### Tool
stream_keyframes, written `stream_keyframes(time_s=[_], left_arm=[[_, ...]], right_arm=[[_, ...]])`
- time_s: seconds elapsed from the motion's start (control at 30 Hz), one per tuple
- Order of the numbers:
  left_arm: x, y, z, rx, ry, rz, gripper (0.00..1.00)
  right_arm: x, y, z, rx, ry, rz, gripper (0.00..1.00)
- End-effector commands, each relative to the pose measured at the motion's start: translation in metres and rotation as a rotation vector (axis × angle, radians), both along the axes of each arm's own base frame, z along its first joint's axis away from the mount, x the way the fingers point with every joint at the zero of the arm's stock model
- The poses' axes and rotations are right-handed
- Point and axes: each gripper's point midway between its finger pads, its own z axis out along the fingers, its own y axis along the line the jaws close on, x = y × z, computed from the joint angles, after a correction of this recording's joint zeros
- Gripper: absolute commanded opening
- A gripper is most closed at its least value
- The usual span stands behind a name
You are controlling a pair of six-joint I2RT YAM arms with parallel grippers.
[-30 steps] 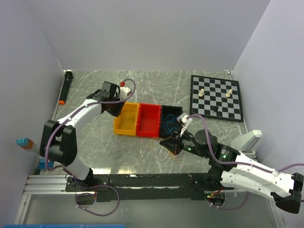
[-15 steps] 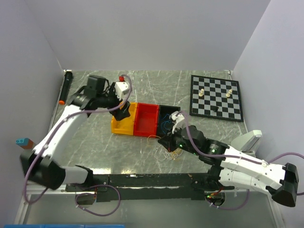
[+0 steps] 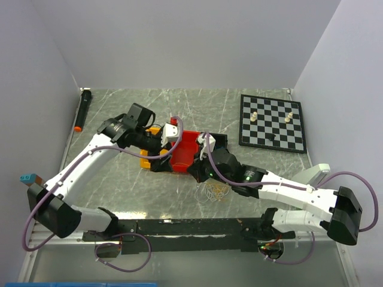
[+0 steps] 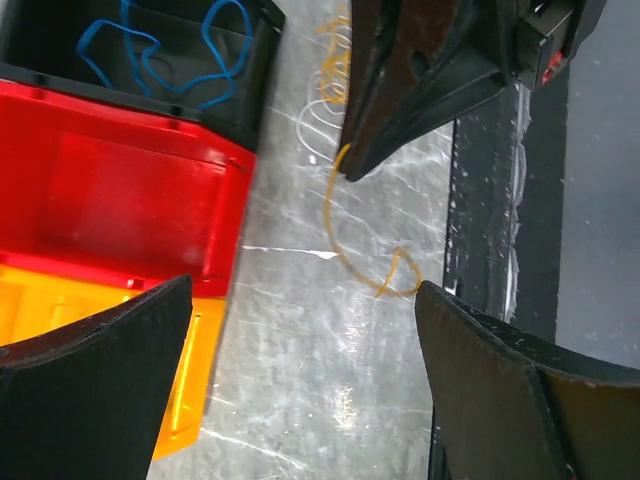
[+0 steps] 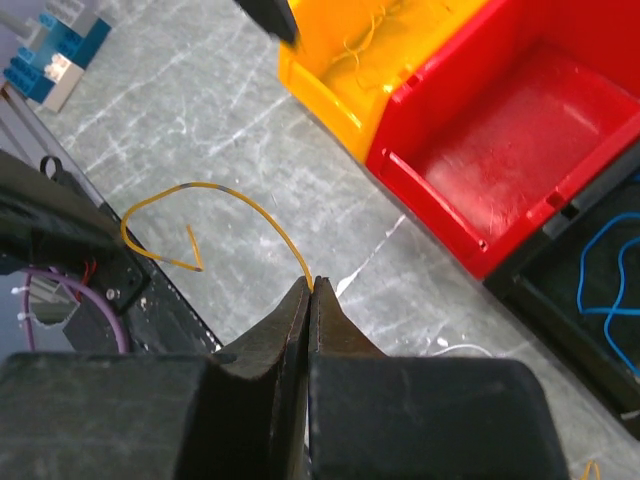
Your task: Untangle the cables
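Observation:
My right gripper [image 5: 311,285] is shut on a thin yellow cable [image 5: 215,190], which arcs away from the tips and hooks back above the table. In the left wrist view that same yellow cable [image 4: 345,235] hangs from the right gripper [image 4: 348,165]. My left gripper [image 4: 300,380] is open, with the loose end of the yellow cable between its fingertips [image 4: 90,380], in front of the red bin [image 4: 120,200]. A blue cable [image 4: 150,60] lies in the black bin [image 4: 262,70]. A tangle of white and yellow cables [image 3: 212,191] lies on the table near the right arm.
A yellow bin [image 5: 370,60] with a thin yellow wire in it stands beside the red bin [image 3: 187,148]. A chessboard [image 3: 272,122] with a few pieces lies at the back right. A black marker [image 3: 82,110] lies along the left wall, and blue blocks [image 5: 60,50] sit at the left edge.
The left arm swung right over the bins and its gripper opened wide. The right gripper moved left toward the red bin's front, carrying the yellow cable along.

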Motion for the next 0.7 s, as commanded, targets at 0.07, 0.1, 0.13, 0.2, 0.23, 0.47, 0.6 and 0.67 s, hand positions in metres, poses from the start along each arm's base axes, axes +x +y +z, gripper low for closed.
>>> stream_keyframes(time_s=[0.07, 0.1, 0.13, 0.2, 0.23, 0.47, 0.6, 0.67], left_arm=[[-0.009, -0.014, -0.001, -0.033, 0.035, -0.102, 0.99], [-0.008, -0.016, -0.001, -0.037, 0.041, -0.106, 0.98], [-0.008, -0.017, -0.002, -0.037, 0.053, -0.108, 0.95], [-0.009, -0.020, -0.002, -0.045, 0.074, -0.112, 0.88], [-0.008, -0.021, -0.004, -0.044, 0.084, -0.111, 0.85], [-0.007, -0.024, 0.000, -0.049, 0.105, -0.112, 0.72], [-0.009, -0.024, 0.001, -0.051, 0.116, -0.104, 0.14], [-0.008, -0.026, 0.003, -0.054, 0.113, -0.089, 0.01]], right_arm=[[0.009, 0.022, 0.048, 0.132, -0.096, 0.026, 0.00], [0.009, 0.024, 0.048, 0.135, -0.095, 0.031, 0.00], [0.008, 0.026, 0.049, 0.139, -0.093, 0.036, 0.00], [0.008, 0.028, 0.051, 0.157, -0.100, 0.046, 0.00], [0.008, 0.030, 0.053, 0.164, -0.103, 0.049, 0.00], [0.008, 0.037, 0.052, 0.161, -0.101, 0.072, 0.00], [0.006, 0.039, 0.047, 0.161, -0.087, 0.079, 0.00], [0.006, 0.039, 0.043, 0.163, -0.079, 0.080, 0.00]])
